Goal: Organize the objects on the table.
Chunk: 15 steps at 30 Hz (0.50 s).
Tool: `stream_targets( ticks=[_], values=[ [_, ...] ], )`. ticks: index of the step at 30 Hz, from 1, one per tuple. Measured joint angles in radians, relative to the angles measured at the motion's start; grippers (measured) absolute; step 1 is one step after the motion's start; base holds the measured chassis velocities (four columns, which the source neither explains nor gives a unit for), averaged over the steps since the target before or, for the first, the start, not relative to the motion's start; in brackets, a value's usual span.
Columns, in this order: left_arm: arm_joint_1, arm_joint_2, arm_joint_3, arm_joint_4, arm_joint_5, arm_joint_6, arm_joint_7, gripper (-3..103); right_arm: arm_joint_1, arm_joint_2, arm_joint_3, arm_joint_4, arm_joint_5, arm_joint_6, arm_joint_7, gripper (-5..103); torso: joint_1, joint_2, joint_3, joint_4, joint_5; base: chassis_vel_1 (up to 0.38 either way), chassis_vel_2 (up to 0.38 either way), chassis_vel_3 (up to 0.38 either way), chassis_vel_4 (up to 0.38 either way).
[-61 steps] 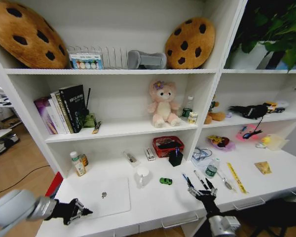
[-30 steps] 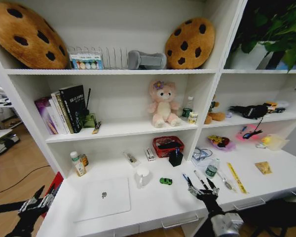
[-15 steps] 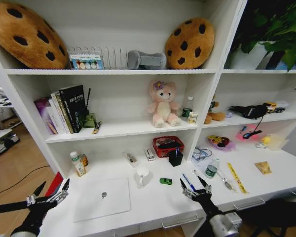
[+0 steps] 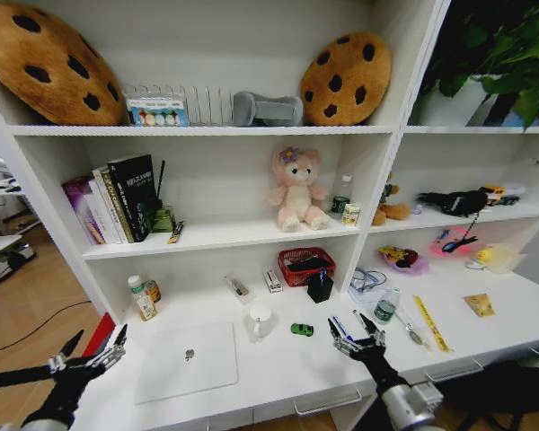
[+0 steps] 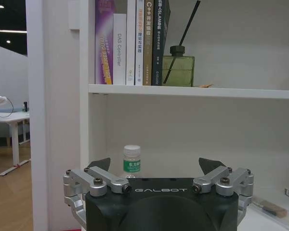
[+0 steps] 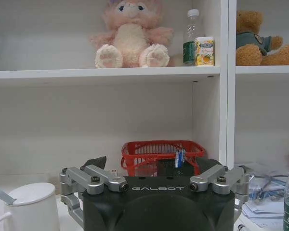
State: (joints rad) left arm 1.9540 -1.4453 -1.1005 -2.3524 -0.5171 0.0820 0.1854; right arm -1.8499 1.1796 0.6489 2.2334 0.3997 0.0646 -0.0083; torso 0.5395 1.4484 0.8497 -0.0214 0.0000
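Right gripper (image 4: 357, 336) poised well above the table (image 4: 278, 377), fingers spread wide, nothing held; hovering right above the blue pen (image 4: 340, 327) and just beside the black pen (image 4: 366, 325), both lying near the front edge, right of centre. Tiny green toy car (image 4: 302, 329) just left of the pens, well clear of the silver laptop (image 4: 187, 361) resting flat toward the front left corner. White mug (image 4: 260, 320) standing between laptop and car. Red basket (image 6: 162, 153) against the back edge, a dark pen holder (image 4: 320, 285) just in front of it. Left gripper (image 4: 88, 355) off the left end of the table, also wide open and empty, facing the shelving and a small white bottle (image 5: 131, 161) near the back left.

Likely step: picking up one pen. Best done by lining the open fingers across the pen's shaft, not along it, and descending straight down so the tips straddle one pen without nudging its neighbour. Worth closing near the middle of the shaft so it stays level when lifted. Thin, round and low-lying, so liable to roll or slip under the fingertips; slow final approach advised. Car and mug close enough to be clipped on a careless sideways move.
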Motion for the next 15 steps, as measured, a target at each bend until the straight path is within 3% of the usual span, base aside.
stream_targets(
  ticks=[7, 15],
  values=[
    [-0.009, -0.01, 0.028, -0.023, 0.0, 0.035, -0.025, 100, -0.003, -0.001, -0.009, 0.002, 0.002, -0.012, 0.0, 100, 0.0, 0.0, 0.0, 0.0, 0.0, 0.0, 0.0, 0.0, 0.0],
    [-0.012, -0.012, 0.021, -0.007, 0.009, 0.018, -0.044, 100, -0.002, -0.011, -0.008, -0.004, 0.013, -0.011, -0.014, 100, 0.0, 0.0, 0.0, 0.0, -0.0004, -0.017, -0.021, 0.023, 0.021]
  ],
)
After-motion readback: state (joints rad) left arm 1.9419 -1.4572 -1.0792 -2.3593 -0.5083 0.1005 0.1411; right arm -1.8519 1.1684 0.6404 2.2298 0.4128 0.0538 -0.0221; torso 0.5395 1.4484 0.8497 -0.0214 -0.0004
